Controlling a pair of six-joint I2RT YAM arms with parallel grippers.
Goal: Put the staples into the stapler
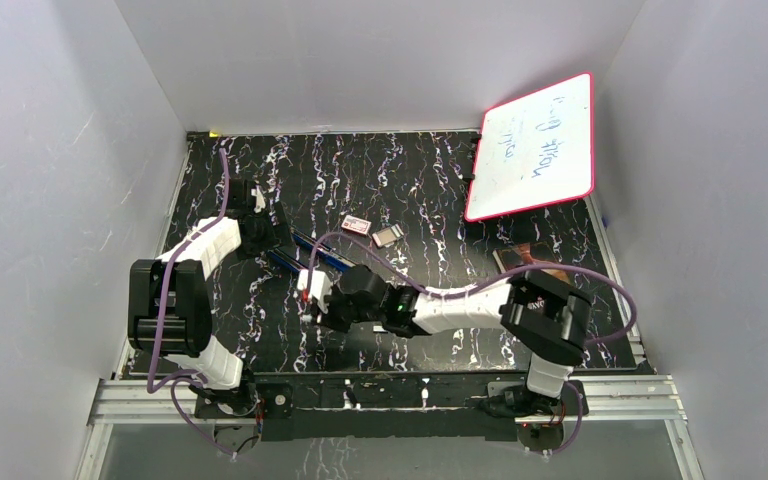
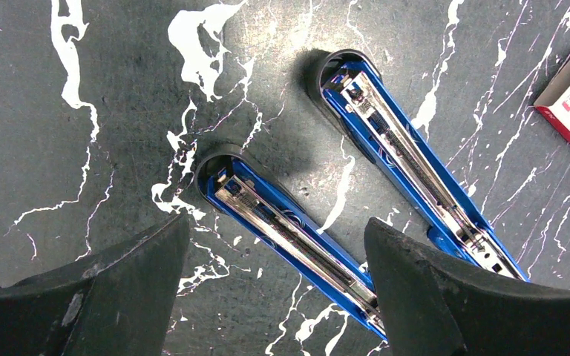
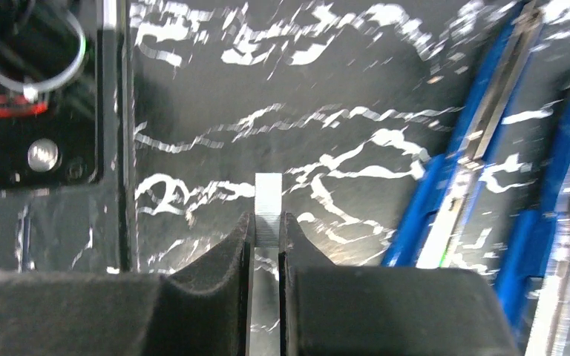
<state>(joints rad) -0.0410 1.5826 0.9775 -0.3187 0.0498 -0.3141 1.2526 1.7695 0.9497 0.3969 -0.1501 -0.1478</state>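
Two blue staplers lie opened on the black marbled table, side by side. In the left wrist view the near stapler (image 2: 267, 215) runs between my fingers and the far stapler (image 2: 415, 167) lies beyond. My left gripper (image 2: 278, 221) hangs open over the near stapler, touching nothing. My right gripper (image 3: 266, 230) is shut on a short silvery strip of staples (image 3: 269, 199), which sticks out past the fingertips above the table. The staplers lie to the right of that strip. In the top view the right gripper (image 1: 310, 297) sits just in front of the staplers.
A small red-and-white box (image 1: 357, 225) and a small grey block (image 1: 388, 236) lie behind the staplers. A red-framed whiteboard (image 1: 535, 145) leans at the back right, with a brown object (image 1: 518, 258) below it. A black mounting plate (image 3: 44, 148) shows at the left of the right wrist view.
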